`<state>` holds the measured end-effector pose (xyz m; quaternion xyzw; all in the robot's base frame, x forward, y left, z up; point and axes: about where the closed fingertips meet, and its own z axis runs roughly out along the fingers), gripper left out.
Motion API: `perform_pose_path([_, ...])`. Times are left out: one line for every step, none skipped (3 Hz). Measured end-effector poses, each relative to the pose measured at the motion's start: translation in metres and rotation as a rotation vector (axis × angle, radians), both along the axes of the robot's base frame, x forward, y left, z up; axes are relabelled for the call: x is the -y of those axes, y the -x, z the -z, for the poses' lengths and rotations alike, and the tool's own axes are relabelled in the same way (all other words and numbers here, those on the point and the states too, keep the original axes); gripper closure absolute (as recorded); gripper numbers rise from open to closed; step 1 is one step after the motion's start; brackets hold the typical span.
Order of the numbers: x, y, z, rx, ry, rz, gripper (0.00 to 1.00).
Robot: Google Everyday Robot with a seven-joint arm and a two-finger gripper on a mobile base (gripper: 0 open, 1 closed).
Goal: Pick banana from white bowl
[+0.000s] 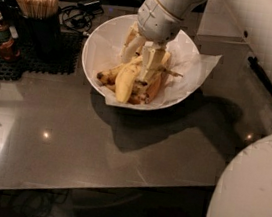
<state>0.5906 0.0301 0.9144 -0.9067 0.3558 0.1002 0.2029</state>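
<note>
The white bowl [91, 48], lined with crinkled white paper, sits at the back of the grey table and holds several bananas. The banana [125, 81], the thickest yellow one, lies in the middle of the bowl, its upper end pointing toward the back. My gripper [141, 55] reaches down into the bowl from above. Its two pale fingers [150, 63] stand on either side of the banana's upper end and close on it. The banana still rests among the smaller, darker bananas [151, 86].
A black cup of wooden sticks [36, 13] and a small brown sauce bottle [2, 35] stand on a black mat at the left. Black cables [78, 15] lie behind the bowl. My white arm and base fill the right side.
</note>
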Motion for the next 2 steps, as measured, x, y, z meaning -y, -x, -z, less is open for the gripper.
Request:
perform_pose_path([0.0, 0.0, 0.0, 0.0, 0.0, 0.0, 0.88])
perform_pose_path([0.0, 0.0, 0.0, 0.0, 0.0, 0.0, 1.0])
